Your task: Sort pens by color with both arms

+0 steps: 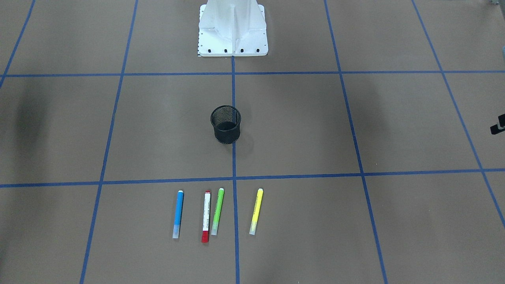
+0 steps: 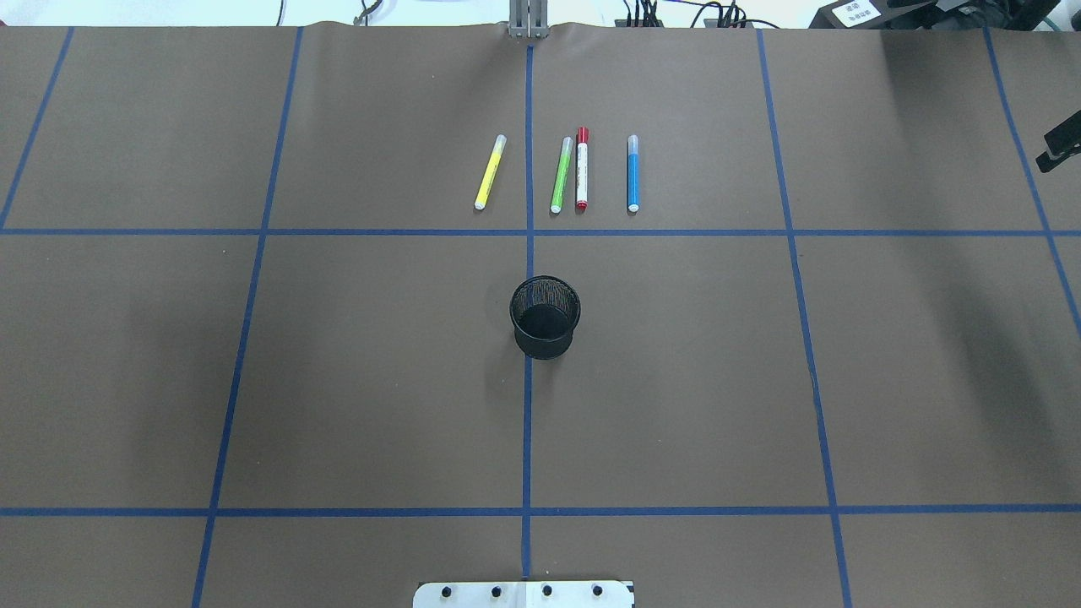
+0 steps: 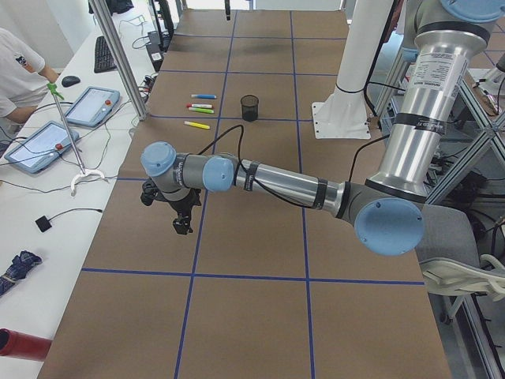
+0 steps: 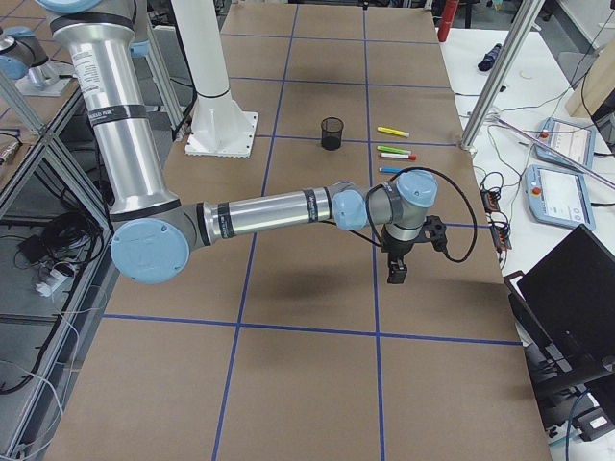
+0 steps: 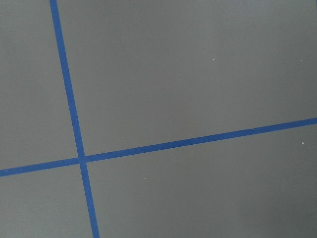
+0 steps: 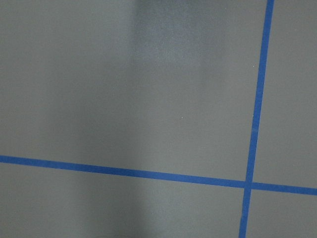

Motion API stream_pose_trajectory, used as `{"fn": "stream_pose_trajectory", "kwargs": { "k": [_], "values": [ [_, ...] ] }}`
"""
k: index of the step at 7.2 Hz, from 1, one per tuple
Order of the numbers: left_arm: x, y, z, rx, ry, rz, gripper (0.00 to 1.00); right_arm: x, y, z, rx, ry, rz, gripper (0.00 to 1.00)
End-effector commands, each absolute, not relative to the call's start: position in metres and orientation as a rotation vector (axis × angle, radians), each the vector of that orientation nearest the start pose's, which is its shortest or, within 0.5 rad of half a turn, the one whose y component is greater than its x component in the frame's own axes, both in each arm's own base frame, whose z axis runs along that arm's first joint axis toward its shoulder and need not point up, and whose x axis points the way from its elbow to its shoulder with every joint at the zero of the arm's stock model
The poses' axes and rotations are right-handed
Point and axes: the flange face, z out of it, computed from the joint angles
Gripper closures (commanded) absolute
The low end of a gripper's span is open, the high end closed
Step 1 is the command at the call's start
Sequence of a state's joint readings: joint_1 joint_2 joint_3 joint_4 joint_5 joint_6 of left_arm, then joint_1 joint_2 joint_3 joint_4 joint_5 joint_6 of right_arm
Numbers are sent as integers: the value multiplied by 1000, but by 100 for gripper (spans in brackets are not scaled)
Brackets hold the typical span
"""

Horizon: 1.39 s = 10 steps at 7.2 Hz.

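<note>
Four pens (image 1: 217,211) in row; one mesh cup (image 1: 225,124) beyond.

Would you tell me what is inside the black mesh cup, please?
In the black mesh cup only its dark floor shows; nothing stands inside. Its near inner wall is hidden.

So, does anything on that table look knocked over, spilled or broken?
Nothing stands out. The black mesh cup stands upright, and the blue pen, red-capped pen, green pen and yellow pen lie flat in a row, only slightly off parallel.
</note>
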<state>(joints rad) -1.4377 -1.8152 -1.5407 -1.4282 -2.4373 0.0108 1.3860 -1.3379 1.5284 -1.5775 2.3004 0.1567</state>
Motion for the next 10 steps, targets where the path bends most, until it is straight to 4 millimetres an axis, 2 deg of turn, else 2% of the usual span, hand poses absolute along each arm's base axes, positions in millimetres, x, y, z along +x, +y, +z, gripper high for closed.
{"fn": "stream_pose_trajectory", "kwargs": {
  "k": [1,3,5,10],
  "values": [
    [21,-591,549,15,870,165,0,-39,-593,562,32,-748,-79,0],
    [20,-591,551,13,868,165,0,-31,-593,557,10,-750,-56,0],
    [20,-591,548,19,868,168,1,-31,-590,562,-1,-748,-52,0],
    [20,-591,543,29,869,172,0,-32,-595,557,6,-746,-56,0]
  ]
}}
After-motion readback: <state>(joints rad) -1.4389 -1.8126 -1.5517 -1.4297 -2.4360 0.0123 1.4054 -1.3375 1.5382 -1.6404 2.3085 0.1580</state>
